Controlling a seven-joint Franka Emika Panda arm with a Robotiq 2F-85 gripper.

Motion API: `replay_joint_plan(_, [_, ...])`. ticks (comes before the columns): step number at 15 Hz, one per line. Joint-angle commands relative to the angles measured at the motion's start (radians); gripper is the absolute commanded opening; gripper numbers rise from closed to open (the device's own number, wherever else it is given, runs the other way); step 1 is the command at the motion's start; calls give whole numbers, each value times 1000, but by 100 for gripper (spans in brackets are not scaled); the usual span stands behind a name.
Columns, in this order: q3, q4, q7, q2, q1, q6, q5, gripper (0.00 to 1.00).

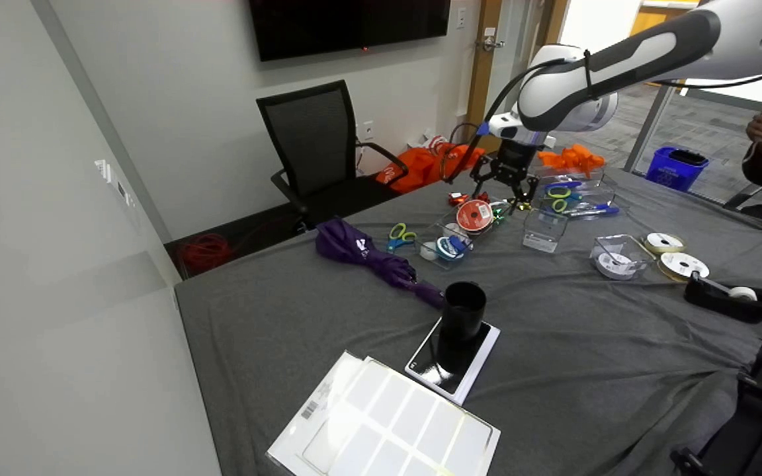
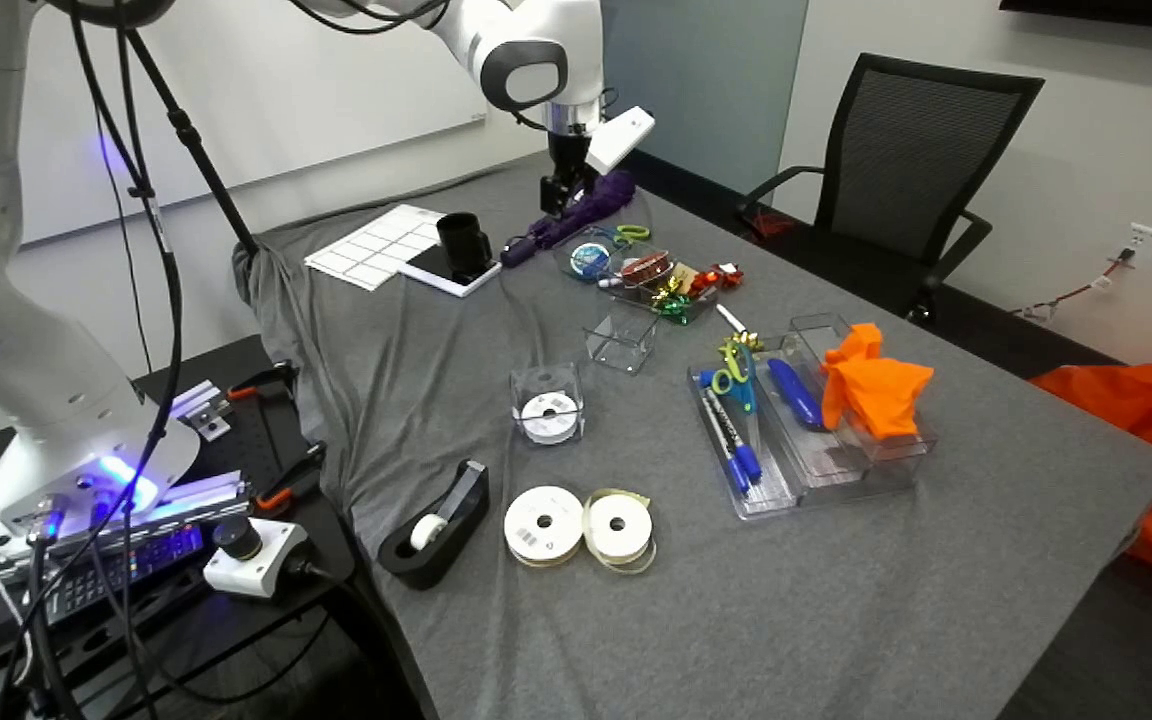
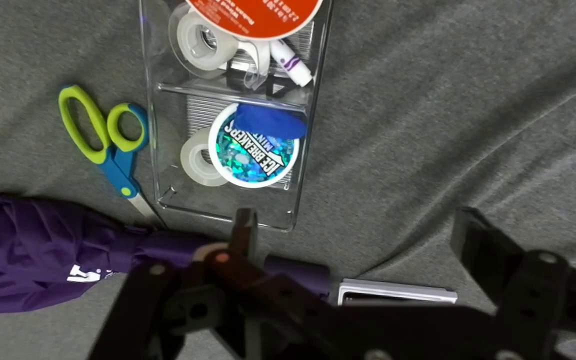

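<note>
Gripper (image 2: 561, 198), upper centre, in front of purple umbrella (image 2: 591, 208); to its left, black mug (image 2: 461, 245) on flat box (image 2: 438, 267) (black top, white sides); tape dispenser (image 2: 456, 540), lower centre-left.

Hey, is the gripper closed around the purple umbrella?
No, in the wrist view the gripper stands open, its fingers spread wide apart, and the purple umbrella lies on the gray cloth below.
</note>
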Motion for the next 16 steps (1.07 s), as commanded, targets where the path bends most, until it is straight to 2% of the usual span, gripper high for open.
replay_joint_plan(1, [-1, 14, 1, 11, 4, 0, -11, 100])
replay_joint_plan(16, [5, 277, 12, 328, 41, -16, -90, 100])
